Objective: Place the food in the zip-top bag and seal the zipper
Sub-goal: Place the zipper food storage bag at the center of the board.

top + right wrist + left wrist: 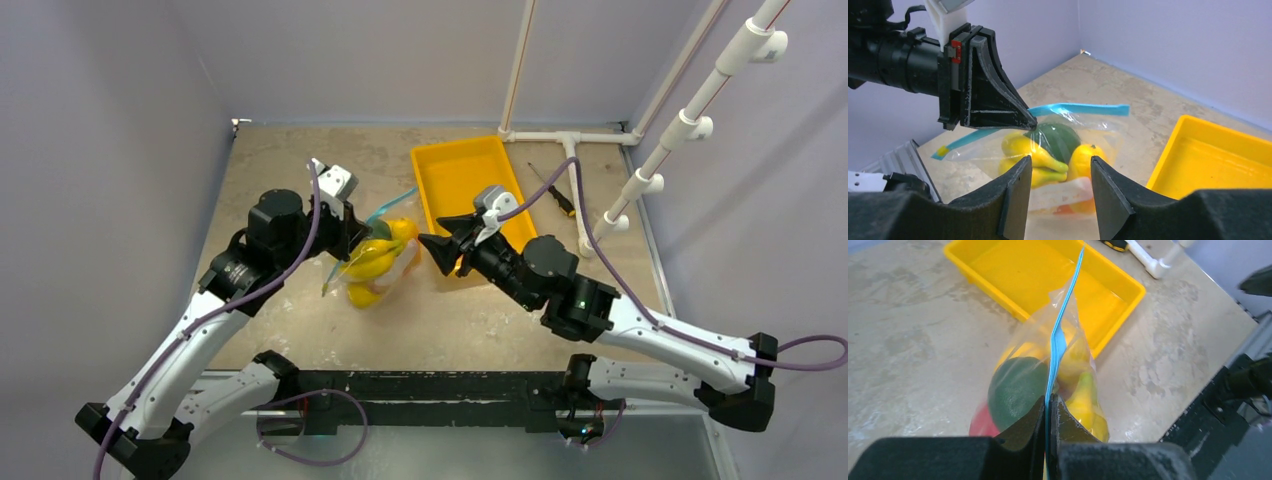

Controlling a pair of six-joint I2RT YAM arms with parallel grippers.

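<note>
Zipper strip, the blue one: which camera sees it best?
The right wrist view: the zipper runs sideways, almost all showing, pinched by the left claw. The left wrist view sees it edge-on; the top view shows only a thin sliver.

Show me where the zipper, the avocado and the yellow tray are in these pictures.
zipper (1058, 344): left wrist view, wide middle part of the blue strip.
avocado (1015, 390): left wrist view, centre of its green skin.
yellow tray (1023, 265): left wrist view, bare inner floor.
</note>
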